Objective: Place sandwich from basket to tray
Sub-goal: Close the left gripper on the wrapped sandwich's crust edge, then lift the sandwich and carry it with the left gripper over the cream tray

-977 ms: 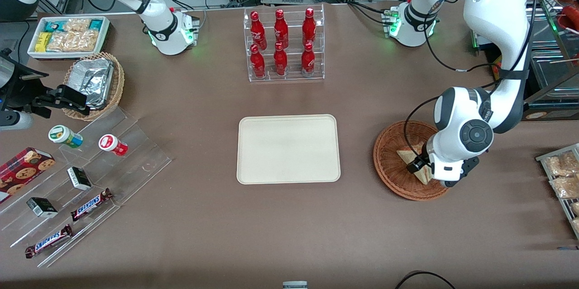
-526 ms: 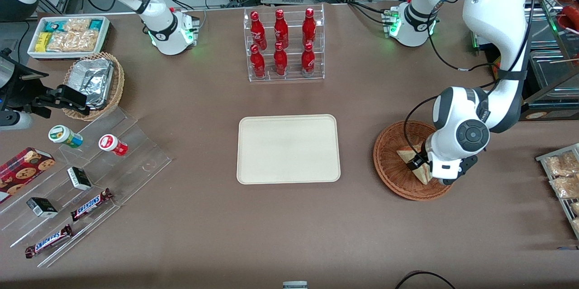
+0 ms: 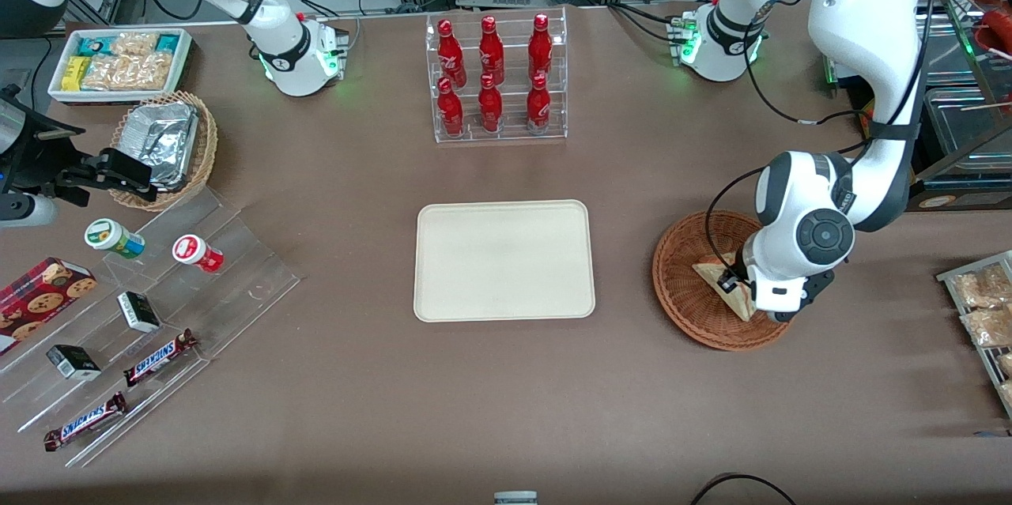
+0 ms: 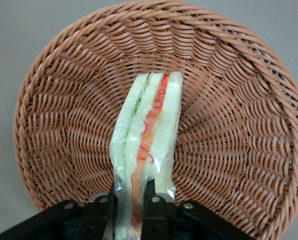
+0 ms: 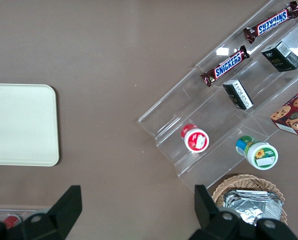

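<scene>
Front view, scanned across the table from the parked arm's end: white rectangular bin of snack packets (image 3: pixel 118 62), small light tan wicker basket holding foil-wrapped packets (image 3: pixel 162 145), and a clear stepped acrylic display (image 3: pixel 158 315) carrying two round lidded tubs, small dark boxes, a red cookie box and two Snickers bars. Mid-table, near the arm bases: clear acrylic rack of six red bottles (image 3: pixel 496 78). Nearer the front camera than the rack: flat cream-white rectangular tray with rounded corners and a low rim (image 3: pixel 504 260), nothing on it. Toward the working arm's end: wide shallow round reddish-brown wicker basket (image 3: pixel 680 284), well apart from the tray. The small triangular wedge sandwich of pale white bread with red-pink and yellowish filling (image 3: pixel 731 288) sits in this basket, standing on edge. The left arm's black two-finger gripper (image 3: pixel 739 284) is down inside the basket at the sandwich. Left wrist view: sandwich (image 4: pixel 149 135) shows its layered cut edge, lying over the basket's flat woven centre (image 4: pixel 229 150); the gripper (image 4: pixel 131 210) has its two fingers (image 4: pixel 104 212) pressed against the bread faces on either side of one end, jaws narrowed to the sandwich's thickness and gripping it. Cannot tell whether the sandwich touches the weave. At the table edge toward the working arm: tray of bagged snacks (image 3: pixel 984 307).
</scene>
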Action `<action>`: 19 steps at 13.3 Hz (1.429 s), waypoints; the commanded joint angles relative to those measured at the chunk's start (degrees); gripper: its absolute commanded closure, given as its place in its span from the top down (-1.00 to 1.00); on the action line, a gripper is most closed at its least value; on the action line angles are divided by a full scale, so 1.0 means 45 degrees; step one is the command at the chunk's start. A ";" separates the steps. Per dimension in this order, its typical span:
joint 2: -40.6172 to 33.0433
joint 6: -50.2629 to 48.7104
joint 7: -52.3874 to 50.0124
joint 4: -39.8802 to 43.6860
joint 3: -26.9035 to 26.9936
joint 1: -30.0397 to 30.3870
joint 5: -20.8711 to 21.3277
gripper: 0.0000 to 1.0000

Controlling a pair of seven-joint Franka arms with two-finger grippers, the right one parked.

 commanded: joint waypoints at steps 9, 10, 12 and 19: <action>-0.0889 -0.4387 -0.0269 0.3637 -0.0012 -0.2389 0.0181 -0.84; -0.0850 -0.4387 -0.0250 0.3715 -0.0012 -0.2936 0.0181 -0.84; -0.0461 -0.4329 -0.0211 0.3832 -0.0012 -0.3991 0.0181 -0.84; 0.2058 -0.4270 -0.0290 0.5766 -0.0012 -0.6962 0.0181 -0.85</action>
